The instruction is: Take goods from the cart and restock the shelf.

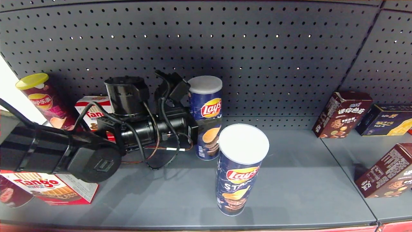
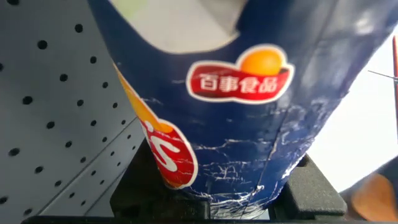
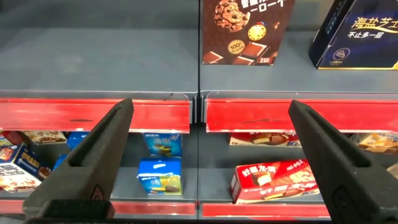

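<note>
up close, my left wrist view shows the rear blue chips can pinched in the left gripper; the head view places it upright on the shelf, by the pegboard. my right gripper gapes wide, facing red edge strips.

Two blue chip cans stand mid-shelf. Left of them I count two magenta cans and two wafer boxes; right of them, two brown cookie boxes and one dark-blue box.

Head view overlooks the shelf; left wrist view hugs the can.
</note>
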Controlling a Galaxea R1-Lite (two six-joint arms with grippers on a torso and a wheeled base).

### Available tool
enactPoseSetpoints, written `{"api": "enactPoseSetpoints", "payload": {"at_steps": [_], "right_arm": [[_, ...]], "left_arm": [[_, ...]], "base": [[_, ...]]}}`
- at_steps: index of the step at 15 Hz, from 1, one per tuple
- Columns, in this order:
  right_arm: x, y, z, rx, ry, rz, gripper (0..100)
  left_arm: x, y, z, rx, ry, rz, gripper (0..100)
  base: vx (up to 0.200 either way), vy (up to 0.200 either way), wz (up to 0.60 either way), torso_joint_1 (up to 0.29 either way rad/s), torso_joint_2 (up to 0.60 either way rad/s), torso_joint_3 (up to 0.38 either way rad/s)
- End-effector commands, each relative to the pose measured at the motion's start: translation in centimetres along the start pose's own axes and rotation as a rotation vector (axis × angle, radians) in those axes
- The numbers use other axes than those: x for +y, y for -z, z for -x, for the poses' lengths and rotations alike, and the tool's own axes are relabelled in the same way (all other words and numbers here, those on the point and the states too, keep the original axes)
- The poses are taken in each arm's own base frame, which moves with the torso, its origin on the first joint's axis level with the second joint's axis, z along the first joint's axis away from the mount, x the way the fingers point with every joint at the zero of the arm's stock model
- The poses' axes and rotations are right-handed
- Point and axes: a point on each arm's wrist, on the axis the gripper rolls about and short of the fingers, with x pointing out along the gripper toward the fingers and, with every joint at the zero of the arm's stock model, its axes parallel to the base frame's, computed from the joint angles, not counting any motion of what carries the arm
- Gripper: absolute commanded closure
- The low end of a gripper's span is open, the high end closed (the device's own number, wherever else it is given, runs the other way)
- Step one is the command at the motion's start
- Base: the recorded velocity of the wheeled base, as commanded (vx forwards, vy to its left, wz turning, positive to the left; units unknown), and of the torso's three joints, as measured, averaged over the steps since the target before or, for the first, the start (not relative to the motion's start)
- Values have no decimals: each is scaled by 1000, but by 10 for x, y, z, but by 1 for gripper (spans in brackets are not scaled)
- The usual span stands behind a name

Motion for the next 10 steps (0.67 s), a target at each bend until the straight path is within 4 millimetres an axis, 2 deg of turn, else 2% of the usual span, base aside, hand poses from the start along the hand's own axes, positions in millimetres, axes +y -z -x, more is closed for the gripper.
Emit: {"api": "enactPoseSetpoints", "payload": {"at_steps": [1, 3, 10], "right_arm": [[0, 0, 0, -1, -1, 1, 0], [0, 0, 0, -1, -1, 1, 0], [0, 0, 0, -1, -1, 1, 0]], "left_arm": [[5, 8, -13, 7, 5, 5, 100], [12, 9, -25, -6, 3, -3, 100], [21, 18, -34, 4, -5, -37, 100]], "base": [[0, 0, 0, 0, 0, 0], [0, 0, 0, 0, 0, 0], [0, 0, 0, 0, 0, 0]]}}
